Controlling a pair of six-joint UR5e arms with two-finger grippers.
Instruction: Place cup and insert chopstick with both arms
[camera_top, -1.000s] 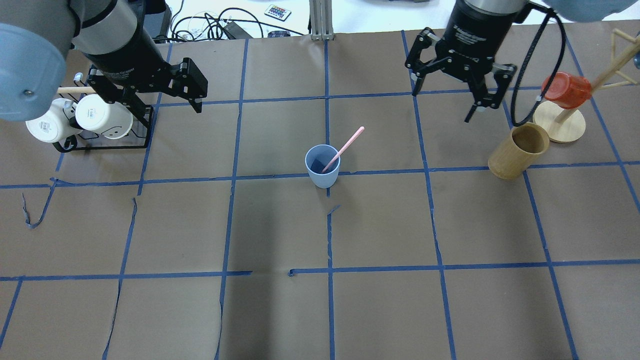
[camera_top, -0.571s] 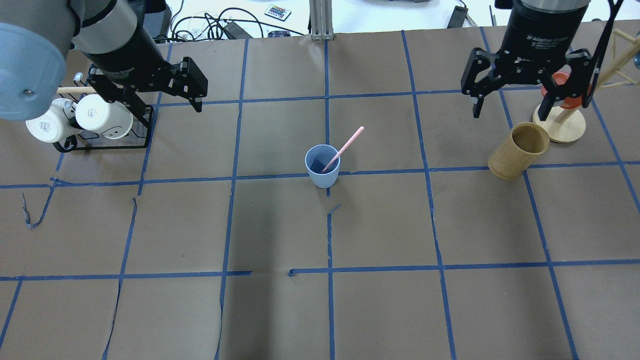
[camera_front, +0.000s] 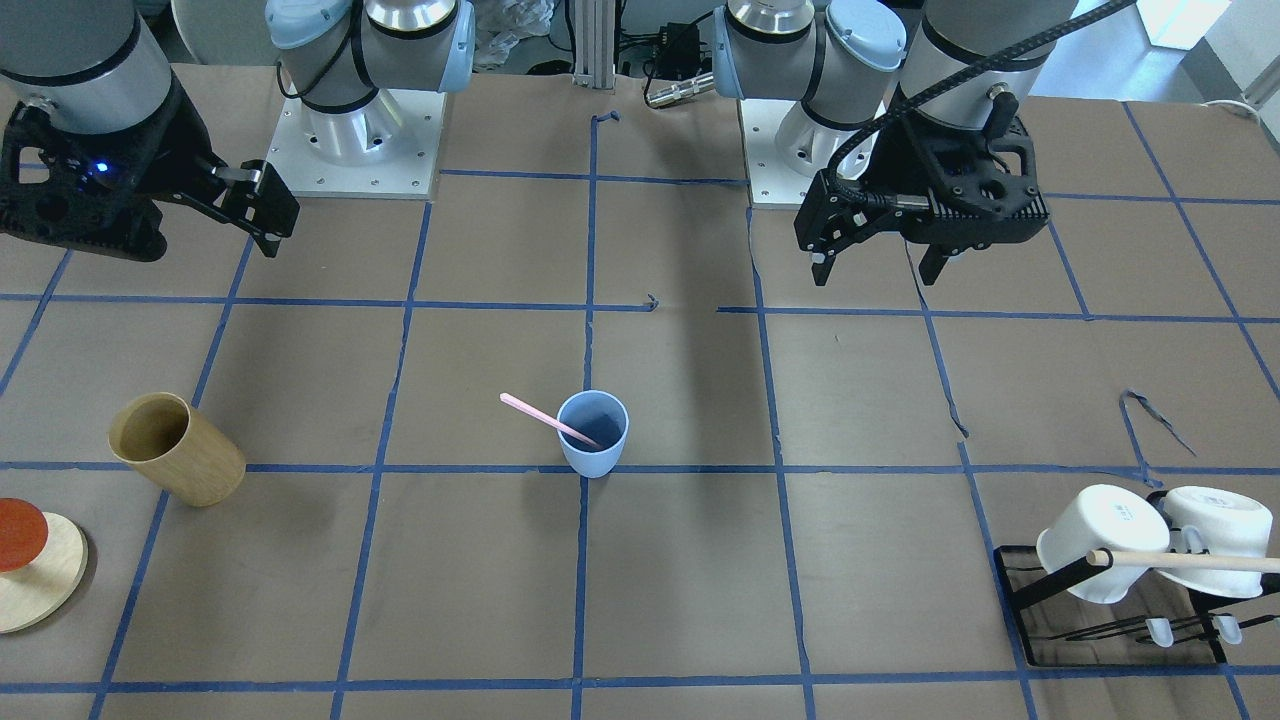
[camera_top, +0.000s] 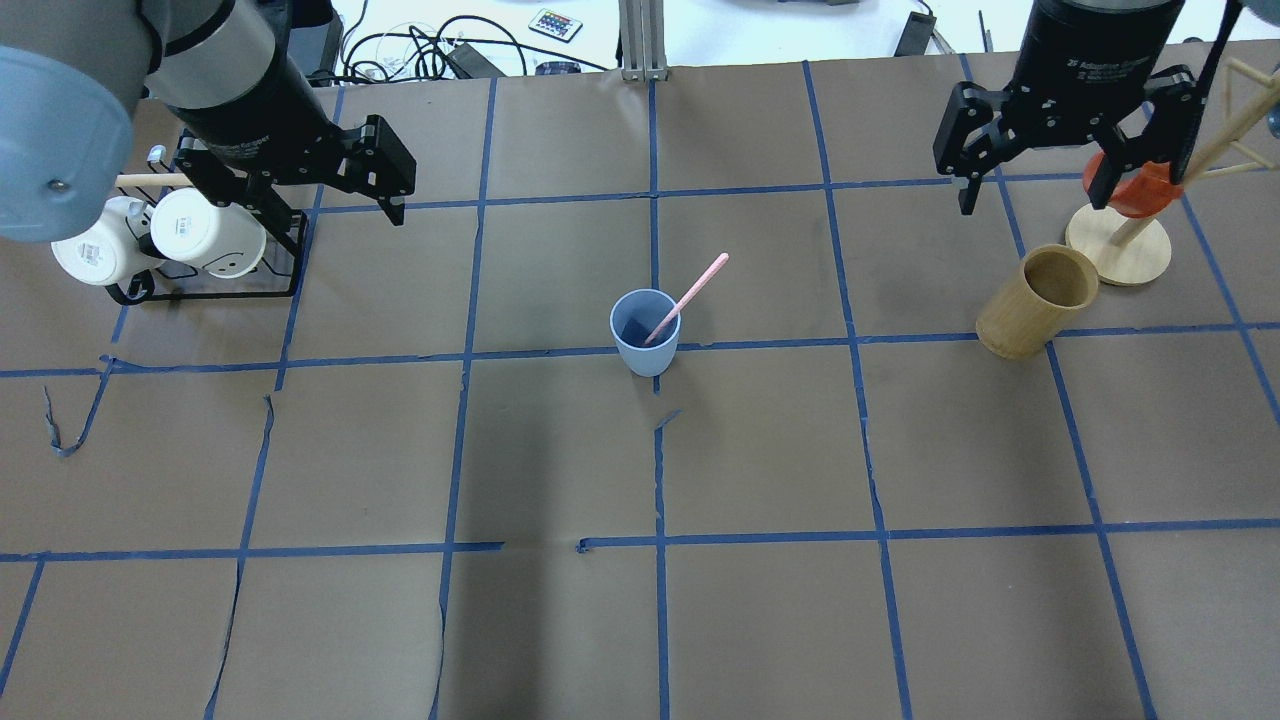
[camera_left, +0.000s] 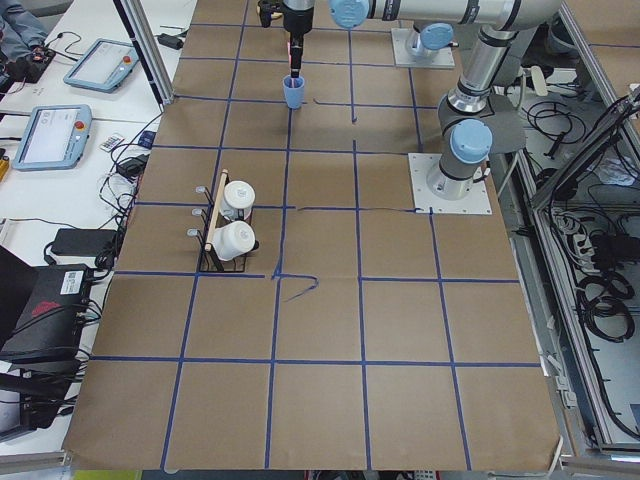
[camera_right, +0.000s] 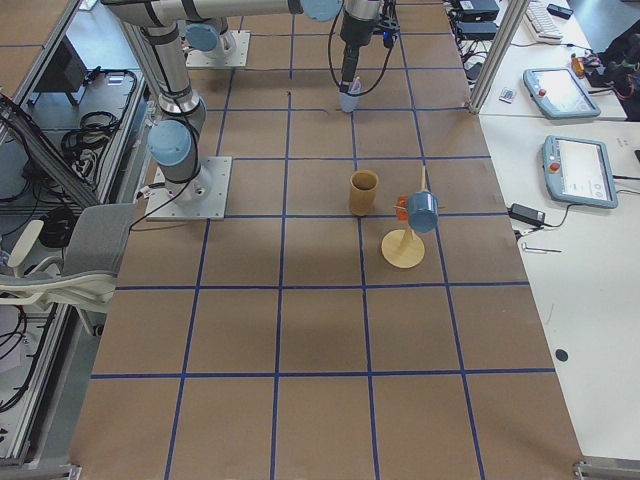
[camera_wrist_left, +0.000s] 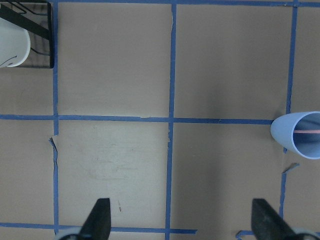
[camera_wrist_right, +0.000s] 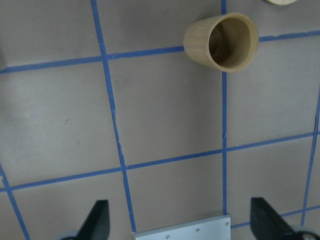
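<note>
The cup (camera_top: 645, 330) stands upright on the worktop (camera_top: 560, 620) at the centre of the overhead view. The chopstick (camera_top: 690, 293) leans in it, towards the upper right. Both pincers hang spread and empty: left pincer (camera_front: 872, 272) upper left, right pincer (camera_top: 1032, 200) upper right. I wouldn't worry that the right one, well clear of the red cup (camera_top: 1140, 195) on its stand, may snag it.

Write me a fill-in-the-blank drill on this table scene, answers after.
The chopstick leans inside the ____ cup.
The left gripper and the right gripper are both ____, holding nothing.
The white mugs sit on a rack on the robot's ____ side.
Missing words: blue; open; left.
</note>
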